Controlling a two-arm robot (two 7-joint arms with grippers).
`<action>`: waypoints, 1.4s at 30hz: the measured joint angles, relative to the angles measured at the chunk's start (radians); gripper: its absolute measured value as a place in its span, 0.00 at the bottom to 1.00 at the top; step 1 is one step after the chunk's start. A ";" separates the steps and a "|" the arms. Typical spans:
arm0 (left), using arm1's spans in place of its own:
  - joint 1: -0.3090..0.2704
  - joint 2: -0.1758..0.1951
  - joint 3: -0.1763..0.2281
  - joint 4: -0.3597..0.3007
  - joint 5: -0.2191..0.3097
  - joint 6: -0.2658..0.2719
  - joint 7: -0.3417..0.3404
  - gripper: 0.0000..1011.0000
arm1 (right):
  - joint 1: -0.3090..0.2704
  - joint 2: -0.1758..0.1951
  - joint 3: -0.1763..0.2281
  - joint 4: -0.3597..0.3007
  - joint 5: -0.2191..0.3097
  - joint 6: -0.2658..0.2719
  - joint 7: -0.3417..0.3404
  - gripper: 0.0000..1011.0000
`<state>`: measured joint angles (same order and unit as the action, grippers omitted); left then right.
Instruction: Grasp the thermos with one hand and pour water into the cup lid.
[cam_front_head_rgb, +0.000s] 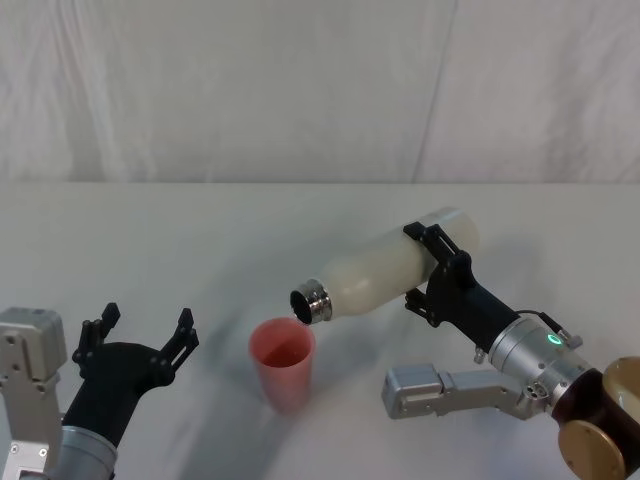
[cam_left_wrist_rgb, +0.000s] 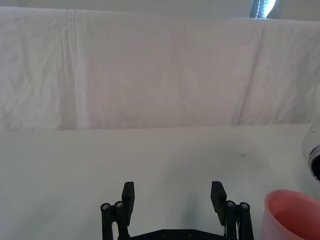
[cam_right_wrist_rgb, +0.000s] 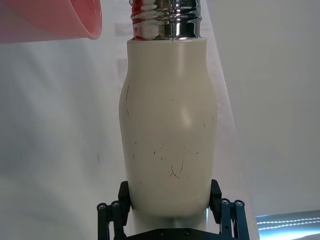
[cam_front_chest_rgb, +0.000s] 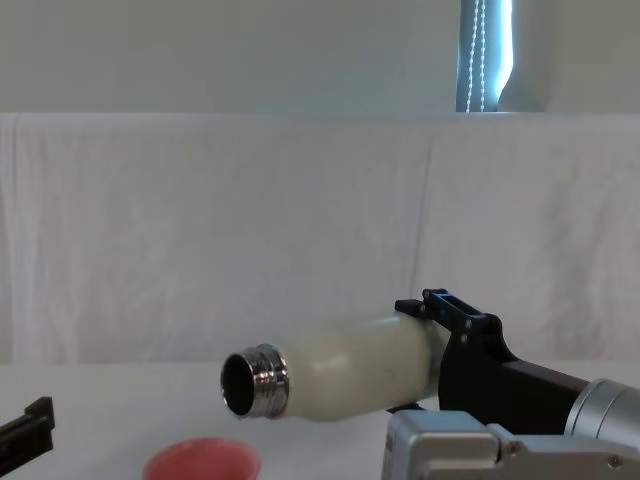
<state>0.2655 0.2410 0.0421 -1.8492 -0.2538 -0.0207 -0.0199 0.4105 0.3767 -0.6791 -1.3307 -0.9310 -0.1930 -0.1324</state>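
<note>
Holding the thermos (cam_front_head_rgb: 385, 272) around its lower body, the right gripper (cam_front_head_rgb: 437, 272) has its two black jaws closed against the cream-white sides, one on each side, as the right wrist view shows (cam_right_wrist_rgb: 167, 135). The thermos is lifted off the table (cam_front_head_rgb: 180, 240) and tilted almost to the horizontal, with its base pointing to the far right and its chrome threaded neck (cam_front_head_rgb: 312, 302) pointing to the near left and a little downward. The mouth of the neck is open and dark inside; I cannot tell if water comes out of it.

The cup lid (cam_front_head_rgb: 283, 362) stands upright on the table, near the middle of the scene and on the near side. It is pink-red and its opening faces up. From the head view the neck of the thermos is just above the far right part of the cup's rim, very near it but apart from it. In the chest view the cup lid (cam_front_chest_rgb: 201, 461) is low, and the neck (cam_front_chest_rgb: 255, 381) hangs above it, a little to the right.

The left gripper (cam_front_head_rgb: 140, 333) rests at the near left, well apart from the cup lid. Its two fingers (cam_left_wrist_rgb: 128, 196) are spread wide, and nothing is between them. In the left wrist view the pink rim of the cup lid (cam_left_wrist_rgb: 292, 215) appears beside this gripper, with a small part of the thermos neck (cam_left_wrist_rgb: 315, 160) above it.

A white cloth (cam_front_head_rgb: 300, 90) hangs behind the table and covers the far side of the scene.
</note>
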 joint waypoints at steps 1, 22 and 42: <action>0.000 0.000 0.000 0.000 0.000 0.000 0.000 0.99 | 0.001 0.000 0.000 0.000 -0.001 0.000 0.000 0.94; 0.000 0.000 0.000 0.000 0.000 0.000 0.000 0.99 | 0.007 0.002 -0.011 0.004 -0.011 0.001 -0.004 0.94; 0.000 0.000 0.000 0.000 0.000 0.000 0.000 0.99 | 0.014 -0.005 -0.022 0.009 -0.016 0.001 -0.006 0.94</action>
<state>0.2655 0.2410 0.0421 -1.8492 -0.2538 -0.0208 -0.0199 0.4244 0.3722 -0.7009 -1.3217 -0.9468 -0.1924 -0.1389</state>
